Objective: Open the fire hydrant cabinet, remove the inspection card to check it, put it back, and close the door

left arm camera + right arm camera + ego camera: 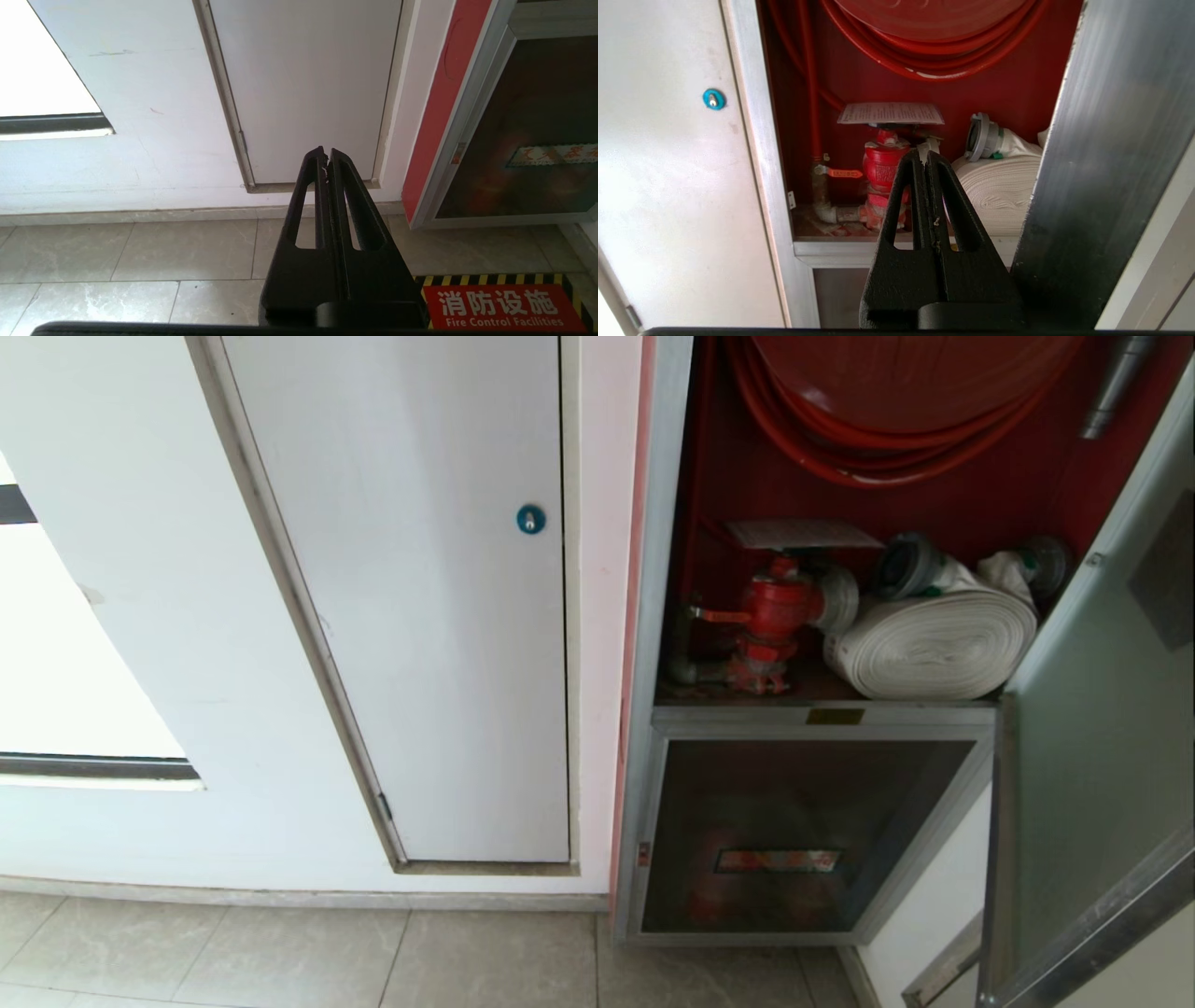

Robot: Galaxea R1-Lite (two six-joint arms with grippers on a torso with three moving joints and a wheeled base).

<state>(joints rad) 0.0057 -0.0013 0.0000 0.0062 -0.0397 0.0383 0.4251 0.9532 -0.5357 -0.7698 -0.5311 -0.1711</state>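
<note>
The fire hydrant cabinet (667,569) stands open, its red inside showing a hose reel (896,401), a red valve (777,611) and a rolled white hose (934,644). The inspection card (803,533) lies flat on top of the valve; it also shows as the card (891,113) in the right wrist view. The door (1102,737) is swung out to the right, its silver frame edge (1101,163) close beside my right gripper (923,153). That gripper is shut and empty, in front of the opening and short of the valve. My left gripper (325,151) is shut, low over the floor.
A white panel door (420,597) with a blue round lock (530,519) is left of the cabinet. Below sits a smaller glass door (794,840) with a red label. A red floor sign (500,305) lies on the tiles.
</note>
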